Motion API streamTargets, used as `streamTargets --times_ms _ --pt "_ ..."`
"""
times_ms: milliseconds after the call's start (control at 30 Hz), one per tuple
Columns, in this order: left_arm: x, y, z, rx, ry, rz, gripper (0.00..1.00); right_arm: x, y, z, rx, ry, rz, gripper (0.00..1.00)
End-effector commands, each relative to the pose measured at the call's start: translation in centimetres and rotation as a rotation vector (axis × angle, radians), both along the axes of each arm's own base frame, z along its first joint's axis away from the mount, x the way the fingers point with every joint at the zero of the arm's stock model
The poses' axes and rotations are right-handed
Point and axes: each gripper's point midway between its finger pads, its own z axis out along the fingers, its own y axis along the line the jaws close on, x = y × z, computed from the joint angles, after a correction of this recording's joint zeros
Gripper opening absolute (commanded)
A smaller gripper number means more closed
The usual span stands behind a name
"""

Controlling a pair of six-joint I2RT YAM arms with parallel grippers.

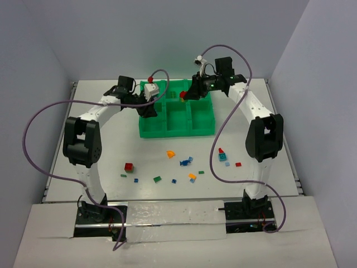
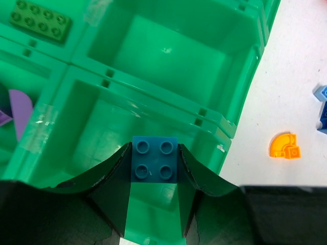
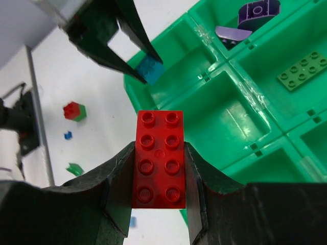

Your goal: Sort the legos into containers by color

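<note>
My left gripper (image 2: pixel 155 152) is shut on a blue two-by-two brick (image 2: pixel 155 159) and holds it above a compartment at the left end of the bright green tray (image 2: pixel 153 97). My right gripper (image 3: pixel 160 148) is shut on a red two-by-four brick (image 3: pixel 159 163), held at the tray's (image 3: pixel 225 76) back edge. In the top view the left gripper (image 1: pixel 149 110) is over the tray's (image 1: pixel 176 134) left end and the right gripper (image 1: pixel 184 96) holds the red brick (image 1: pixel 182 94) at its back middle. A green plate (image 3: pixel 301 71) and purple pieces (image 3: pixel 255 10) lie in compartments.
Loose bricks lie on the table in front of the tray: a red-on-green one (image 1: pixel 129 167), orange pieces (image 1: pixel 170 153) (image 1: pixel 192 176), blue ones (image 1: pixel 184 162), a green one (image 1: pixel 158 179), a red and light-blue stack (image 1: pixel 222 156). The two grippers are close together over the tray.
</note>
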Motion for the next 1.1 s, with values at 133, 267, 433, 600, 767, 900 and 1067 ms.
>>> streamTargets --times_ms 133,267,433,600,767,900,1067 --pt "-0.2 0.1 0.4 0.026 -0.025 -0.010 0.54 -0.5 1.5 5.5 0.222 0.069 -0.072 0.00" --pt "-0.3 -0.4 3.1 -0.038 -0.064 -0.037 0.66 -0.7 2.0 6.2 0.292 0.104 -0.065 0.00" --pt "-1.2 -1.7 9.4 -0.219 -0.094 -0.122 0.79 -1.0 2.8 8.0 0.401 0.155 -0.044 0.00" --pt "-1.9 -2.6 20.1 -0.569 -0.043 -0.189 0.79 -1.9 3.3 10.9 0.515 0.069 0.017 0.00" --pt "-4.4 -2.4 25.5 -0.794 0.172 -0.237 0.78 -2.9 4.3 12.9 0.575 0.047 0.070 0.00" --pt "-4.4 -2.3 25.4 -0.863 0.327 -0.237 0.77 -3.8 5.1 14.1 0.587 0.030 0.106 0.00" --pt "-4.0 -2.4 25.6 -0.876 0.334 -0.216 0.77 -4.9 5.9 14.9 0.591 0.014 0.130 0.00"
